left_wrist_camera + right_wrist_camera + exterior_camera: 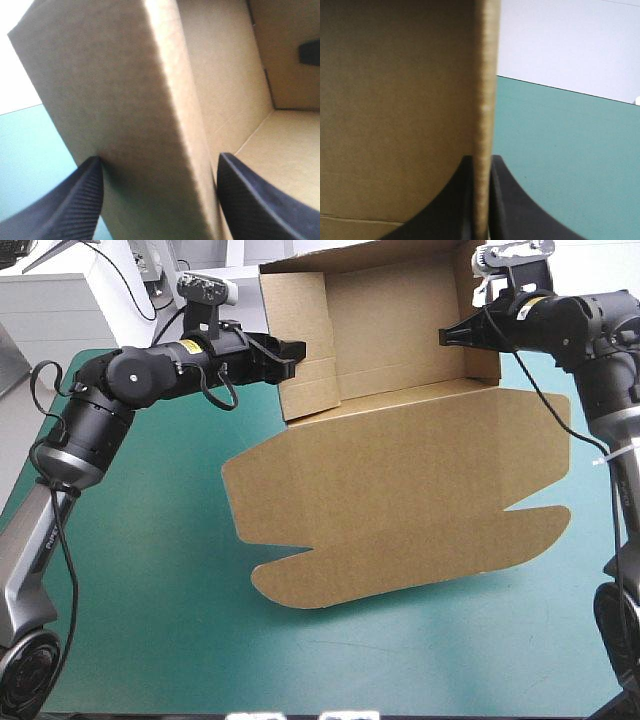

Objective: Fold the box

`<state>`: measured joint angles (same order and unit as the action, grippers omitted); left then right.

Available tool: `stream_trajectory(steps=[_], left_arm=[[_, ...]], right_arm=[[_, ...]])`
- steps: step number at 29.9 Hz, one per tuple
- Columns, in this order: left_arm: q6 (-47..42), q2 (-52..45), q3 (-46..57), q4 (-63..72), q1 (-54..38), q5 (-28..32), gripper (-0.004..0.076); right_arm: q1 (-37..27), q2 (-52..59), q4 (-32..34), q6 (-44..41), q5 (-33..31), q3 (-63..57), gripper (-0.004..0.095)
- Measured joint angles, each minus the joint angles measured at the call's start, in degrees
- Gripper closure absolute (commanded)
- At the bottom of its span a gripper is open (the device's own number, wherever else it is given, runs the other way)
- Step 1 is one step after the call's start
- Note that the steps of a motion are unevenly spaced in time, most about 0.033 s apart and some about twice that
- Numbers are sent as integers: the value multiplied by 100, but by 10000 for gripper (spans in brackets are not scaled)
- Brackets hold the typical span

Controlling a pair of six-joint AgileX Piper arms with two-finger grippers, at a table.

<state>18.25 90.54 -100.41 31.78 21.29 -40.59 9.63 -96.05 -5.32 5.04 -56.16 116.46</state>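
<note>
The left claw (pixel 159 159) stands open astride the left wall (pixel 125 100) of the brown box (pixel 400 340); whether its black fingers already press this wall, I cannot say surely. The right claw (pixel 481 159) is closed on the thin right wall (pixel 485 75). The box is held up above the far part of the teal-green desk (pixel 150 570), walls raised. Its lid (pixel 400 490) extends flat toward the near edge. I judge the tray nearly formed, with only the tucking of the walls left.

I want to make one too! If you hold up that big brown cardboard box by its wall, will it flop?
Probably not much: the brown cardboard box holds its raised walls straight. It looks light, since the right gripper pinches just one thin wall. The wide flat lid might sag or drag while raised.
</note>
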Motion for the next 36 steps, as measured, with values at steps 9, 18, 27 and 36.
stream_trajectory(steps=[9,18,27,36], left_arm=[[-2069,0,-147,-2929,534,-219,296],[-2651,86,-153,-3656,547,-472,727],[-2913,326,-153,-3792,504,-490,729],[-2803,1106,-153,-3647,509,-1231,729]], right_arm=[[265,-285,-193,-237,232,-1,923],[506,-382,-50,-323,315,-6,923],[536,-397,51,-375,-132,-6,923],[536,-1066,179,-260,-1051,-6,923]])
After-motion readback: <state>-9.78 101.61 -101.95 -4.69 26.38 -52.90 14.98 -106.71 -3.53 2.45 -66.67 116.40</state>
